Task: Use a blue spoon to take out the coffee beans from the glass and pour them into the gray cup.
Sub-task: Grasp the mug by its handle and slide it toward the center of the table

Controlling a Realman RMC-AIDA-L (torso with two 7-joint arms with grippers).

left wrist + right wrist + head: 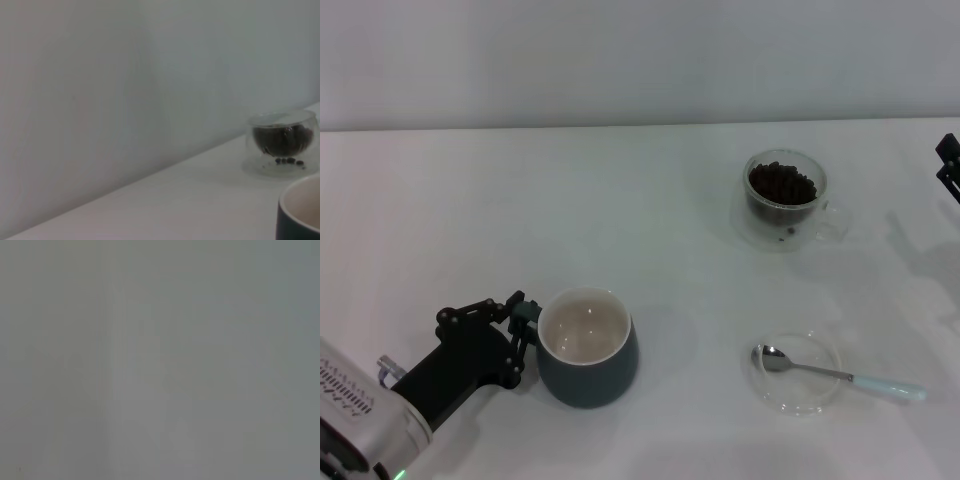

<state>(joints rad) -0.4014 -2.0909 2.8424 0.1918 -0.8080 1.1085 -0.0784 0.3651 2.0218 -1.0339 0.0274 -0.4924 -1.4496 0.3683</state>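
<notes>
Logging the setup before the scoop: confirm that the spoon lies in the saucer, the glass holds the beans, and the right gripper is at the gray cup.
One thing is wrong: the head view shows the left gripper at the gray cup, not the right gripper, which sits at the table's far right edge. The spoon does lie in the saucer, and the glass holds the beans.

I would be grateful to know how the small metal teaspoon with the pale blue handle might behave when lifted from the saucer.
The blue spoon looks thin and stiff, probably light. Its shiny metal stem may be slippery. It lies bowl-in on the clear glass saucer, handle overhanging the rim, so pressing the handle could tip it.
</notes>
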